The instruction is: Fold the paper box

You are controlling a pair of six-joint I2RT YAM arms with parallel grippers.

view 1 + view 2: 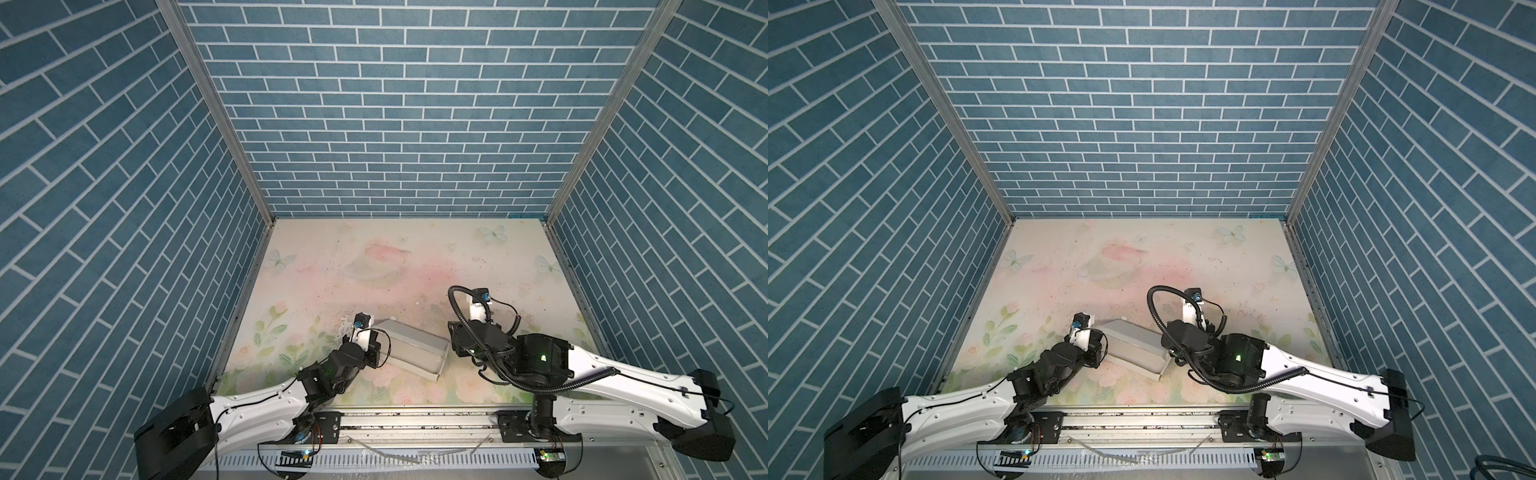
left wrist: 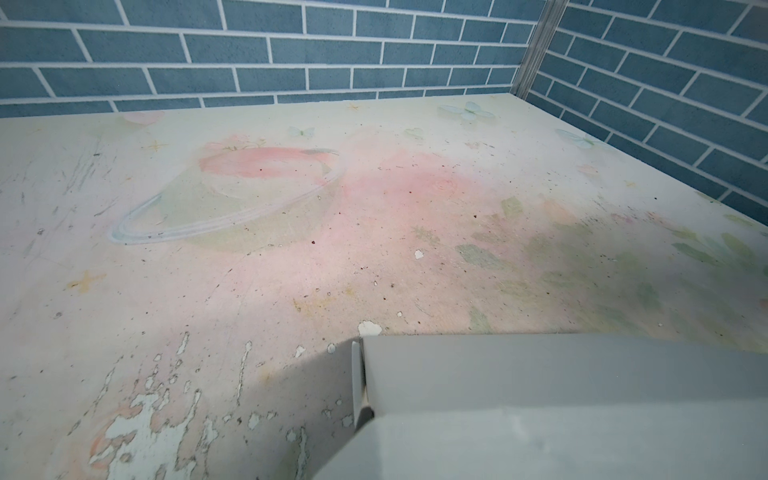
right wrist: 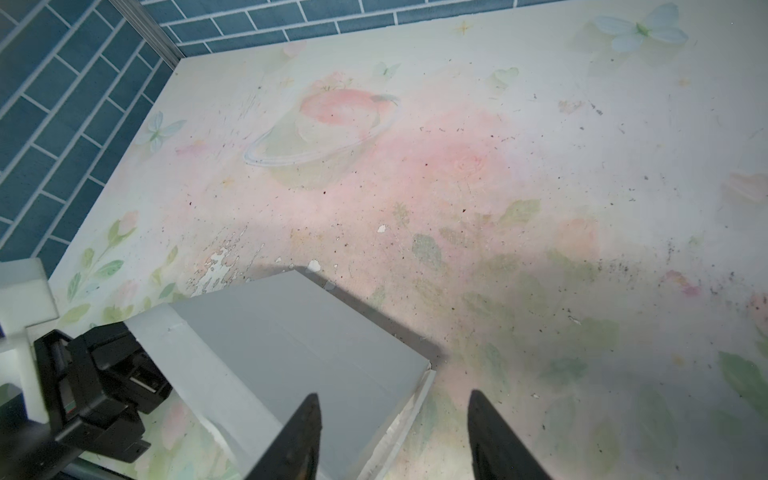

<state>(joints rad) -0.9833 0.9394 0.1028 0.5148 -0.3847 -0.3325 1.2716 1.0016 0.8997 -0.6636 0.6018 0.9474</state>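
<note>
Near the front edge of pale floral-printed tabletop, about midway across: plain white shallow cardboard paper box, lying askew, flap jutting at near right corner. At left end, left gripper clenched against wall; grasp unclear. At right end, right gripper released, fingers clear above corner.

The paper box is plain white, greyish where shaded. The counter is pale cream washed with pink, printed with green leaves, light-blue butterflies and a ringed pink planet, flaked to white in patches. The walls carry blue-grey bricks with white joints. My right jaws are black; my right arm white with black joints.
</note>
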